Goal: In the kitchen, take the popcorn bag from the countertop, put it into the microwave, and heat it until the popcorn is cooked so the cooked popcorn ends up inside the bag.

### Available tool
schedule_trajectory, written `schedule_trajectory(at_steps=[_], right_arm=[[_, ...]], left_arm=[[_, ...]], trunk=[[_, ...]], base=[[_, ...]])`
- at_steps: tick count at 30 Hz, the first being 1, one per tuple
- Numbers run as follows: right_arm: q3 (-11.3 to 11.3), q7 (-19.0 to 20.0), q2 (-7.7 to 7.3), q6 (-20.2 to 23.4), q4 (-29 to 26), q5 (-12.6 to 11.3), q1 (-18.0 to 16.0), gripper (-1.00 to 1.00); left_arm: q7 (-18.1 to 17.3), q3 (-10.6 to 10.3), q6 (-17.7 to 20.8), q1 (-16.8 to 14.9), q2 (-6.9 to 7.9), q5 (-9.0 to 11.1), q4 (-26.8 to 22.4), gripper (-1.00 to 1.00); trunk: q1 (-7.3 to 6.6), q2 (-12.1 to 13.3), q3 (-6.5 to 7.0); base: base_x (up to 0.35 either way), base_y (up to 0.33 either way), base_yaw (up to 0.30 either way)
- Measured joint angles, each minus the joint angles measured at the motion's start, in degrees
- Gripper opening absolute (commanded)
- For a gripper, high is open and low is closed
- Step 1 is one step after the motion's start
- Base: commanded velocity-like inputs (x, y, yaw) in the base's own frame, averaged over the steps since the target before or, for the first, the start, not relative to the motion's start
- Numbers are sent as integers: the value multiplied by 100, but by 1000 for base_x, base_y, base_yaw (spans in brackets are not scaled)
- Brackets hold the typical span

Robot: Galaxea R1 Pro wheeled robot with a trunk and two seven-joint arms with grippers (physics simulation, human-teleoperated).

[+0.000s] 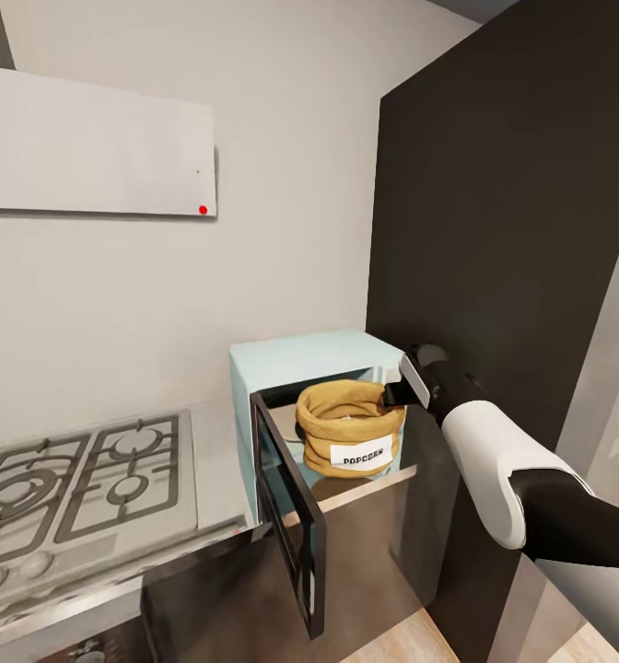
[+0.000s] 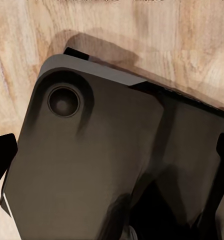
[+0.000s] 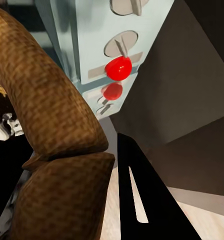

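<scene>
Hob [image 1: 79, 479]: grey steel plate with dark cast grates, lying left of the microwave on the same run of counter.
Countertop [image 1: 216, 460]: smooth, shiny grey slab; a narrow strip of it shows between hob and microwave.
Microwave [image 1: 300, 357]: pale mint box, flat-sided, hard-edged. Its dark glass door [image 1: 289, 516] in a black frame stands swung open on the hob side. In the right wrist view the panel carries round knobs [image 3: 121, 45] and a glossy red button [image 3: 118, 68].
Popcorn bag [image 1: 351, 428]: at the microwave's open front, upright, mouth facing up, no long axis to speak of, squat and round. Coarse tan-brown burlap weave, thick rolled-down rim, white label [image 1: 363, 455] reading POPCORN turned outward, away from the microwave's back. I cannot tell whether it rests on the cavity floor or hangs.
Right gripper [image 1: 390, 396]: black fingers at the bag's rim on the side away from the hob; the right wrist view shows one finger [image 3: 142, 195] beside the rolled burlap, so it looks pinched on the rim.
Left gripper: its dark fingertips edge the left wrist view; how wide it stands I cannot tell.
</scene>
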Motion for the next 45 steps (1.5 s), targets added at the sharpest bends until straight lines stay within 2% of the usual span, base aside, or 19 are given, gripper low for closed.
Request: schedule_trajectory(at_steps=[20,30,36,41,45], right_arm=[[0,0,0,0,9,0,0,-100],[0,2,-1,0,78,0,1,-100],[-2,-1,0,0,79,10,0,-100],[-1,-50,0,-333,277,20,0,-100],[-7,-55,5,-398,315,22,0,-100]], left_arm=[[-22,-16,8,0,0,6,14,100],[-37,-16,8,2,9,-19,14,100],[-36,-15,8,1,3,-12,14,100],[-36,-16,8,2,0,-10,22,100],[-42,-22,-2,3,5,-19,7,100]], trunk=[[0,0,0],[0,0,0],[0,0,0],[0,0,0],[-2,-1,0]], base=[[90,1,0],[0,199,0],[0,26,0],[0,0,0],[161,0,0]])
